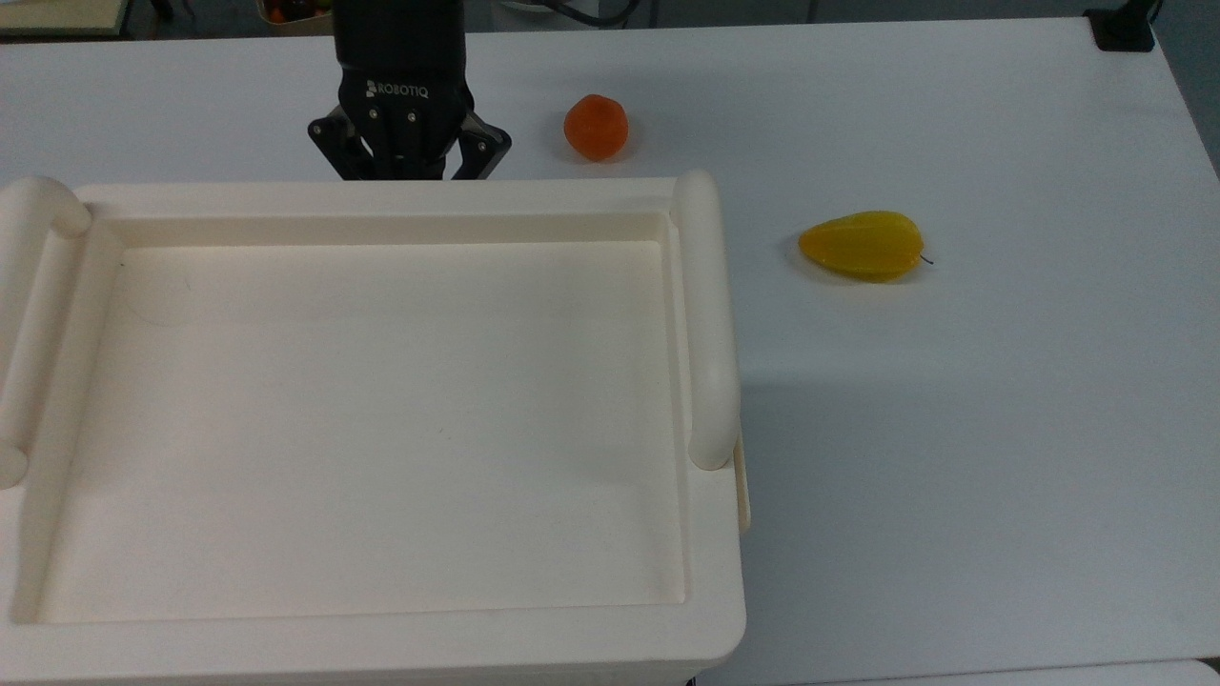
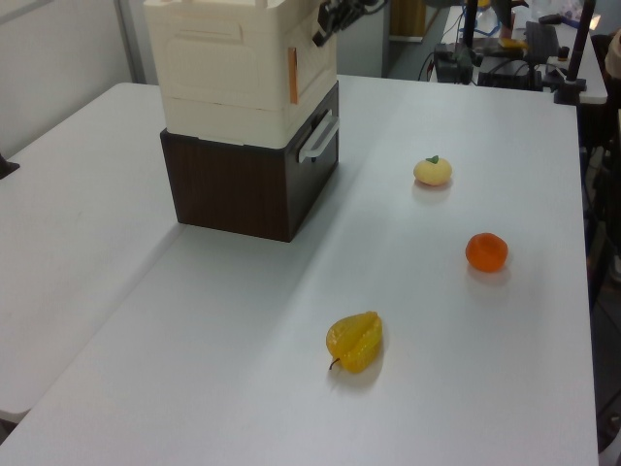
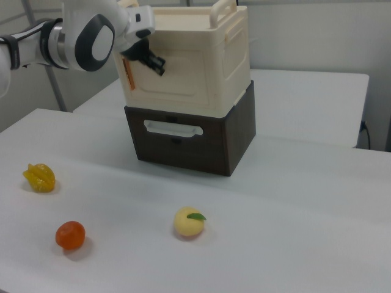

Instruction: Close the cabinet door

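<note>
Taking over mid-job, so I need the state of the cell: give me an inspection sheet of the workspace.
Surface: white table, otherwise bare.
Job's things: cabinet on a dark drawer base; cabinet door looks flush with the front.
Clutter: orange fruit, yellow star fruit, pale peach.
Grippers: gripper at the door's upper corner.
Cables: some among equipment past the table.
Surroundings: another desk with equipment, walls and partitions.

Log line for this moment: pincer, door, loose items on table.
pincer: shut, at cabinet front | cabinet door: looks flush, closed | fruit on table: orange, starfruit, peach
</note>
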Controlling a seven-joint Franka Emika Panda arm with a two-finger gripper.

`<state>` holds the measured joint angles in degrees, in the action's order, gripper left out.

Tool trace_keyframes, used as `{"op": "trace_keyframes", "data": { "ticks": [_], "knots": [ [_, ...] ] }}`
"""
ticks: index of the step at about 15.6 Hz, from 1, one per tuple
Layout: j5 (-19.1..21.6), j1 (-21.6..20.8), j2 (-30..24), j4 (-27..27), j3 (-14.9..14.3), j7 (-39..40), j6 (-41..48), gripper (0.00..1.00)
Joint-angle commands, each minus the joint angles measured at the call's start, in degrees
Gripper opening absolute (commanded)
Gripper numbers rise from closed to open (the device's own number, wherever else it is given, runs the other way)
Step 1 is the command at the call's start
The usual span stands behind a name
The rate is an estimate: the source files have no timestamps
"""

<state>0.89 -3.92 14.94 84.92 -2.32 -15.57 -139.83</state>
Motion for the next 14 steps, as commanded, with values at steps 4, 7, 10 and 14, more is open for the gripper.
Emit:
{"op": "trace_keyframes", "data": {
  "ticks": [4,7,10,14],
  "knots": [
    [-2.55,-3.11,-7.55,3.67,-0.23,9.76,24.74,0.0],
    [-6.95,-4.87,-8.61,3.76,-0.23,12.13,34.6,0.0],
    [-7.05,-5.31,-9.92,4.72,-0.23,14.95,39.8,0.0],
    [-6.78,-5.23,-12.92,7.8,-0.31,15.04,42.27,0.0]
  ]
}}
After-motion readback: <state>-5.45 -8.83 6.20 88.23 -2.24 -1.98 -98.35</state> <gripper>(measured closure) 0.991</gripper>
